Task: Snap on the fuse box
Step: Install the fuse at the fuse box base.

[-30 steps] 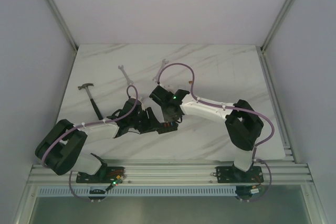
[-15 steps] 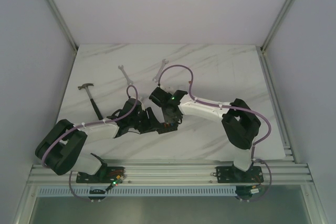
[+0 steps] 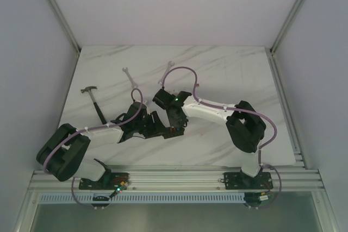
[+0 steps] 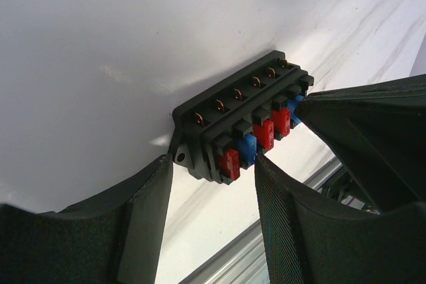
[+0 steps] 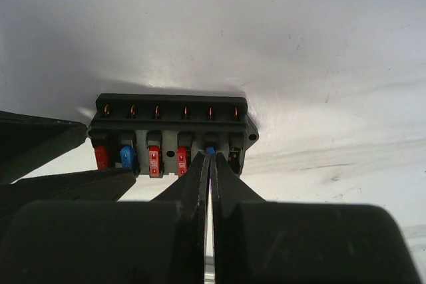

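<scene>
Down around the middle of the counter, closer to the near edge than the far one, sits the fuse box, with both arms crowded in on it. It's a black block with a row of copper terminals along one long side and a row of red fuses and blue fuses next to that.

The right end effector is pinched completely closed, its fingers pressed flat together with only a hairline between them. The tips are touching the fuse row right at a blue fuse near one end. From its wrist cam I honestly can't tell if that fuse is nipped between the tips or just being poked.

The left end effector comes in from the box's short end with its jaws partway apart. One fingertip is just beside the little mounting tab and the other is right up against the fuse side. It's so close on both sides that I can't tell whether it's really squeezing the box or only bracketing it.

Over toward the left edge of the counter lies a hammer. Two wrenches, one and another, lie toward the far edge, well apart from the box.
</scene>
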### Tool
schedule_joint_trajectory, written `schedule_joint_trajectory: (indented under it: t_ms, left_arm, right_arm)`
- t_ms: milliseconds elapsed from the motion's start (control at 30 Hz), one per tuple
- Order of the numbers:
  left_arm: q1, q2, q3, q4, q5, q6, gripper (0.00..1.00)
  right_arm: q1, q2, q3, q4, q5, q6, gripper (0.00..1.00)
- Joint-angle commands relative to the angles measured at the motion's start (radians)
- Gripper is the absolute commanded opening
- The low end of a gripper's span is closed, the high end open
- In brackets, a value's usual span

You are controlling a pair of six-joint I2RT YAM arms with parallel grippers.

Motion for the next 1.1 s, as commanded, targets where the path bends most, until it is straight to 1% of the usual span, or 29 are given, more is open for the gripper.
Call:
schedule_joint_trajectory:
  t_ms: [0,400,600,767,1000,1067]
  left_arm:
    - [-0.002,0.012,-0.024,-0.082,-0.028,0.018,0.60]
    - [-0.002,0.042,-0.017,-0.082,-0.026,0.024,0.60]
    - [-0.002,0.049,-0.018,-0.082,-0.027,0.025,0.60]
    - [-0.003,0.041,-0.023,-0.082,-0.030,0.024,0.60]
    - [-0.002,0.029,-0.029,-0.082,-0.037,0.023,0.60]
    - [-0.002,0.014,-0.035,-0.081,-0.045,0.023,0.60]
  right_arm:
    - [-0.009,0.145,-0.044,-0.038,-0.035,-0.016,0.00]
    - [-0.023,0.287,-0.031,0.008,-0.107,-0.073,0.00]
    - [-0.037,0.367,-0.038,0.050,-0.112,-0.084,0.00]
    - [-0.047,0.428,-0.024,0.084,-0.121,-0.101,0.00]
    - [-0.045,0.537,0.011,0.125,-0.182,-0.123,0.00]
    - [-0.039,0.525,-0.001,0.138,-0.188,-0.125,0.00]
